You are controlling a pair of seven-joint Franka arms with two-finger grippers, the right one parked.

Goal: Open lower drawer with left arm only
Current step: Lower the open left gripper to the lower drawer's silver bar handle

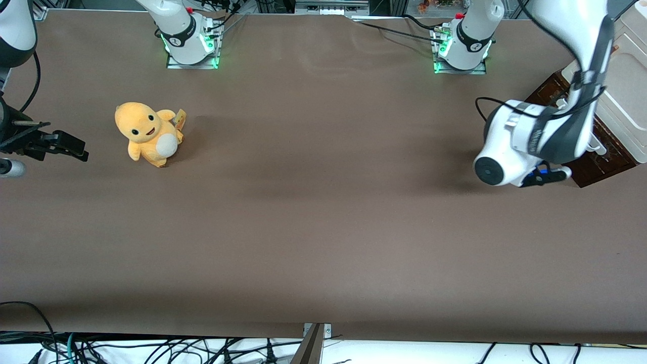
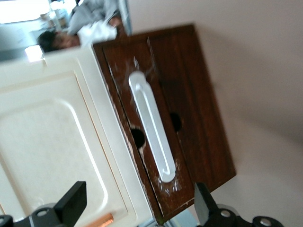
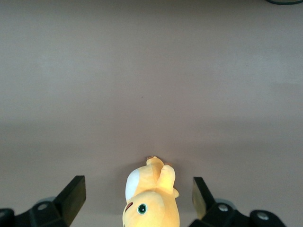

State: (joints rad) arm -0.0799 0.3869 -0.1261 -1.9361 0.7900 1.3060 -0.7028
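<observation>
A yellow plush toy (image 1: 147, 132) sits on the brown bench (image 1: 323, 212) toward the parked arm's end, well apart from the work and playing no part in it. Toward the working arm's end, the left arm (image 1: 548, 129) is bent low over the cabinet (image 1: 629, 91), its elbow hiding most of the drawer from the front camera. That low, folded pose looks chosen to bring the wrist level with the drawer front.

The wrist camera shows why: the gripper (image 2: 137, 208) has its fingers (image 2: 71, 203) spread wide, one on each side of the line of approach, so the handle can pass between them. The lower drawer (image 2: 189, 109), dark brown wood, lies directly ahead of the gripper, beside the cream cabinet panel (image 2: 52, 142). Its white handle (image 2: 151, 125) runs along the drawer front, near the fingers but not yet between them. The drawer front appears flush, so I judge it still closed.
</observation>
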